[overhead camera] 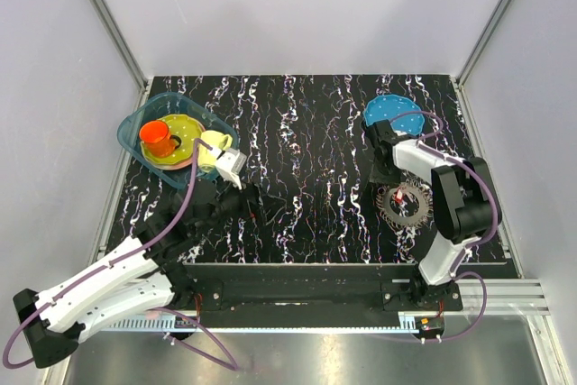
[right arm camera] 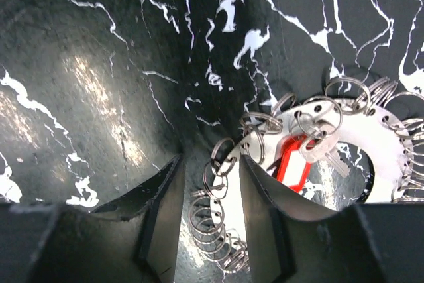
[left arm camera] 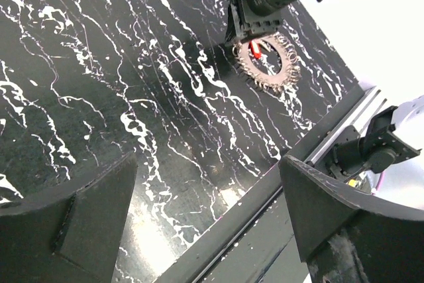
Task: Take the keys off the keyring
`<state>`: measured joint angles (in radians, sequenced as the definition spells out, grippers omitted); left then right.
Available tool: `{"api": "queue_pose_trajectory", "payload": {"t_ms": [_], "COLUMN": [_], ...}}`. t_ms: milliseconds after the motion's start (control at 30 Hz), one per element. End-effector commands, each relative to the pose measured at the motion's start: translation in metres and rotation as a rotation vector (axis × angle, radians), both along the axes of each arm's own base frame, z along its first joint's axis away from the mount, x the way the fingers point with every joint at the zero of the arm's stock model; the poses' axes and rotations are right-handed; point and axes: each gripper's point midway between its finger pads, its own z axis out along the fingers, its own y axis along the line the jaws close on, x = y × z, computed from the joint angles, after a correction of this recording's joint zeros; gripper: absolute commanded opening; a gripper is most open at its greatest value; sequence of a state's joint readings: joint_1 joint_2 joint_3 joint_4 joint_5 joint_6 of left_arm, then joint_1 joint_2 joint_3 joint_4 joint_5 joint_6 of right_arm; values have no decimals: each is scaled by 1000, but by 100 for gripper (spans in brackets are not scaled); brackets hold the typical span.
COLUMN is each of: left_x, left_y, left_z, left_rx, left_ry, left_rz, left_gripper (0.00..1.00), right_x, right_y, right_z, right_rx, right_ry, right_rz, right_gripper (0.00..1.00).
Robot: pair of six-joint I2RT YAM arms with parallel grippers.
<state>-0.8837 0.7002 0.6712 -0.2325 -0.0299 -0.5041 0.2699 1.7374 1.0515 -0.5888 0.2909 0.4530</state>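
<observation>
The keyring [overhead camera: 410, 211] is a flat metal loop fringed with many small split rings, lying on the mat at the right. It also shows in the right wrist view [right arm camera: 377, 124] and the left wrist view [left arm camera: 271, 71]. A red key tag [right arm camera: 295, 160] with a silver key [right arm camera: 326, 145] hangs inside the loop and shows as a red speck from above [overhead camera: 398, 196]. My right gripper [overhead camera: 390, 188] points down, and its jaws [right arm camera: 212, 210] are closing around the loop's near rim. My left gripper [overhead camera: 261, 205] is open and empty over the mat's middle [left arm camera: 209, 217], far from the keyring.
A blue dotted plate [overhead camera: 389, 110] lies behind the right arm. A clear blue bin [overhead camera: 135, 123] at the left holds an orange cup [overhead camera: 159, 138], a yellow plate and a pale yellow cup [overhead camera: 215, 146]. The table's front rail [left arm camera: 278, 183] runs along the mat's near edge.
</observation>
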Motion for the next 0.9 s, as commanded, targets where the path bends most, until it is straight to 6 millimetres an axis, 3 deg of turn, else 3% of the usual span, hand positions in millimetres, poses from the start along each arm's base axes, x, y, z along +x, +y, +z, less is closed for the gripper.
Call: {"api": "queue_pose_trajectory", "payload": {"t_ms": [0,200,467,633,800,867], "left_x": [2,3,5,7,10,8], "left_y": [4,10,13,9,-7,-14], "left_z": [7,9,7,2,-4,-8], "left_rx": [15,30,37,62,63,56], "left_ry": [-37,-55,-58,-38,-14,-13], "left_rz": [7,23,45,38,10,-7], "left_gripper": [92,93,93,92,89,89], "right_x": [15,16,12,5,-4,-3], "right_y": [-10,-11,-12,-9,17,35], "right_z": [1,-3,11,25,40,57], "right_rx": [-71,-79,-76,-41,135,241], "right_ry": [3,18,-7,-38,-111,-174], "right_rz": [2,1,8,17,46,78], "right_gripper": [44,33,0,0,0,0]}}
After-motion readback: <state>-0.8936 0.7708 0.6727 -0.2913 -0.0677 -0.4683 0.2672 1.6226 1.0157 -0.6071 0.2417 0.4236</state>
